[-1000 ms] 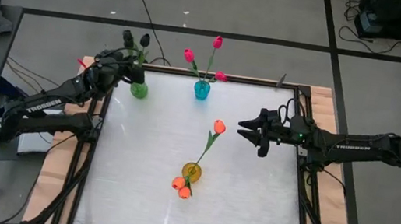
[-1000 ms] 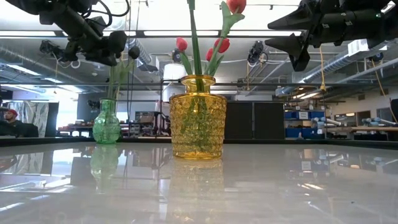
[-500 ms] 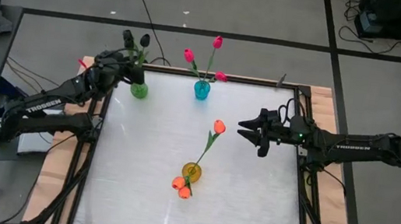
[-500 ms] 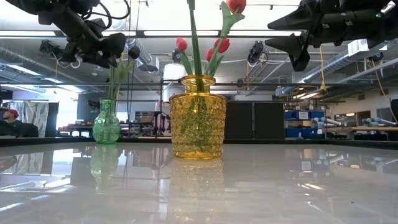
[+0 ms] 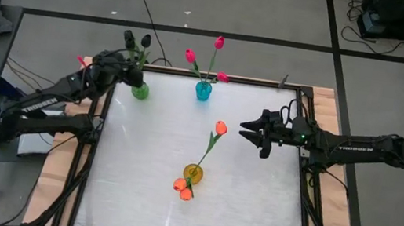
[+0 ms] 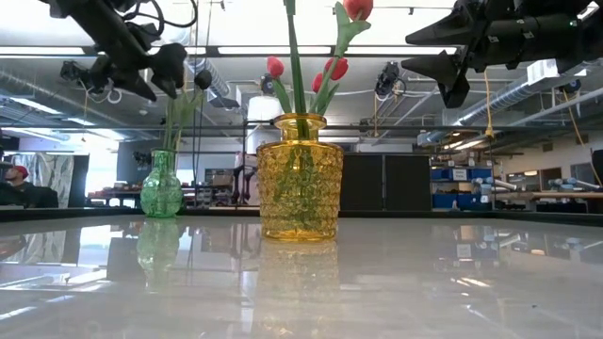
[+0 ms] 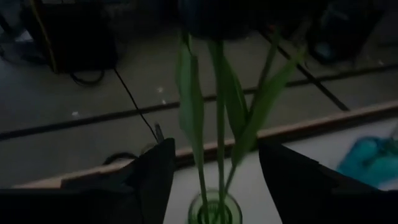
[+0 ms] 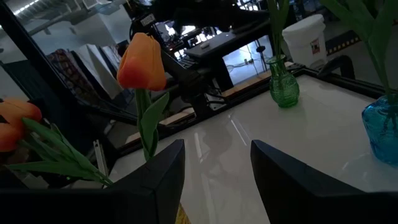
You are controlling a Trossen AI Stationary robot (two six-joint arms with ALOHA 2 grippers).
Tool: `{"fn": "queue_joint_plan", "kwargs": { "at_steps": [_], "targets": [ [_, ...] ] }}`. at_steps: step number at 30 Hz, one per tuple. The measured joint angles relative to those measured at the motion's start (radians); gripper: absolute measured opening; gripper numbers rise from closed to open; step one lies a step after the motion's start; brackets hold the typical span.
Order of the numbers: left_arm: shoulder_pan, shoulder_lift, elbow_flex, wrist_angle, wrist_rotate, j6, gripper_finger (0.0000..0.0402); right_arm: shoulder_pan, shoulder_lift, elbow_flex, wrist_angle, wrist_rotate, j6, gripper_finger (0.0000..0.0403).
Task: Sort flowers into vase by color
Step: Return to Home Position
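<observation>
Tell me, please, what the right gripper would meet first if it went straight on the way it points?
Probably the tall orange tulip leaning out of the yellow vase, right ahead of the open right gripper. Its wrist view shows the bud slightly off-centre, so it might miss.

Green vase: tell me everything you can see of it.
The green vase is small, translucent and glass-like, with a round belly, narrow neck and flared rim. It stands upright near the far left corner of the white table. Thin green stems rise from its mouth, and two black buds show above. The left tool, open, hovers over it without touching the vase.
</observation>
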Motion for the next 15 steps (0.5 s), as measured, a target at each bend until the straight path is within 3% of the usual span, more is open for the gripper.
{"fn": "queue_joint_plan", "kwargs": {
  "at_steps": [8,15],
  "targets": [
    [-0.009,0.000,0.087,-0.221,0.152,-0.095,0.0254,0.000,0.000,0.000,0.000,0.000,0.000,0.0192],
    [-0.088,-0.002,0.108,-0.249,0.332,-0.145,0.0254,0.000,0.000,0.000,0.000,0.000,0.000,0.0192]
  ]
}}
